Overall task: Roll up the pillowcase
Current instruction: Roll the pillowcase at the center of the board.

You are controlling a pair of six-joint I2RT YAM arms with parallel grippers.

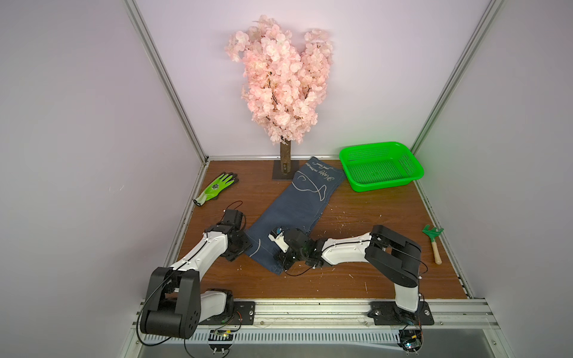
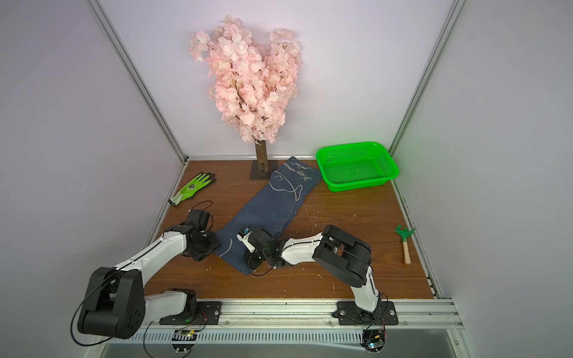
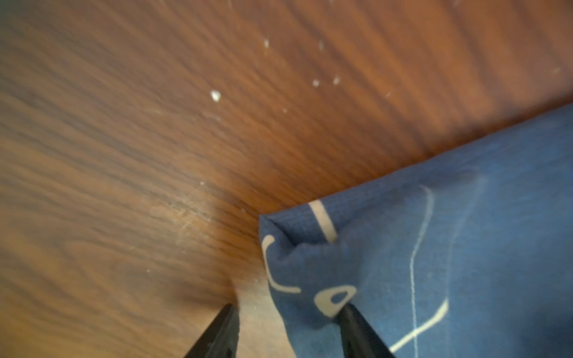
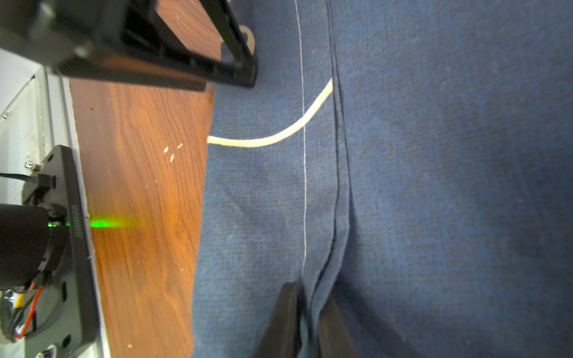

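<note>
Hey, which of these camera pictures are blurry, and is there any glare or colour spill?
Left wrist view: table grain smeared, pillowcase soft. Right wrist view: weave crisp mid-frame, right gripper's fingertips blurred, a green light streak on the table. Both top views: sharp overall; green basket tints the frame post beside it; tree blossoms look washed out.

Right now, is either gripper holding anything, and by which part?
The right gripper pinches the dark navy-blue fabric pillowcase by a raised fold along its stitched seam. The left gripper straddles a corner, jaws apart, holding nothing.
</note>
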